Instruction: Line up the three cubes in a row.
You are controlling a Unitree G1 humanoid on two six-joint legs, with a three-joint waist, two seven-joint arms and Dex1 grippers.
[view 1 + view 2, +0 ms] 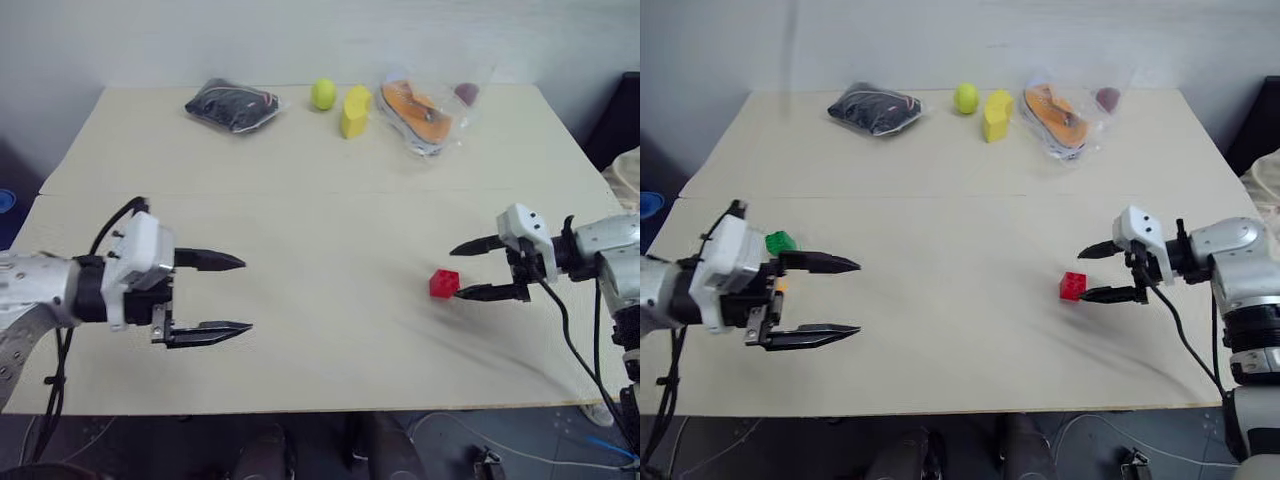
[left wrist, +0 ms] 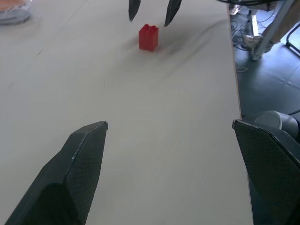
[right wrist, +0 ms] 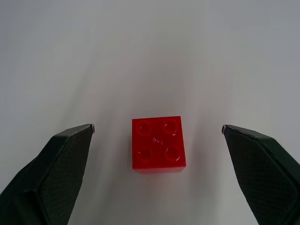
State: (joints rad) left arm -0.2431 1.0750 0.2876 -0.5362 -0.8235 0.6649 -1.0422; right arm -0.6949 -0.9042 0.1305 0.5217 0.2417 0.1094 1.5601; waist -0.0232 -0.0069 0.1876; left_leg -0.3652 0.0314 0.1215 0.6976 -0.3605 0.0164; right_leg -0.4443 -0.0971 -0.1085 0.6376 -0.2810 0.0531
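Note:
The red cube [image 1: 444,284] sits studs-up on the pale table [image 1: 300,200], towards its right side. My right gripper [image 1: 455,271] is open just right of it, fingers pointing left, and the cube lies ahead between the tips without touching them. In the right wrist view the red cube [image 3: 158,144] is centred between the open fingers. My left gripper [image 1: 858,297] hovers open over the left side, holding nothing. The green cube [image 1: 780,241] peeks out behind it. A small orange spot [image 1: 783,286] shows through the left hand; I cannot tell whether it is the third cube.
Along the far edge lie a black pouch [image 1: 232,105], a yellow-green ball [image 1: 322,94], a plain yellow block [image 1: 354,110] and a clear bag with orange contents [image 1: 420,115]. The table's near edge runs just below both grippers.

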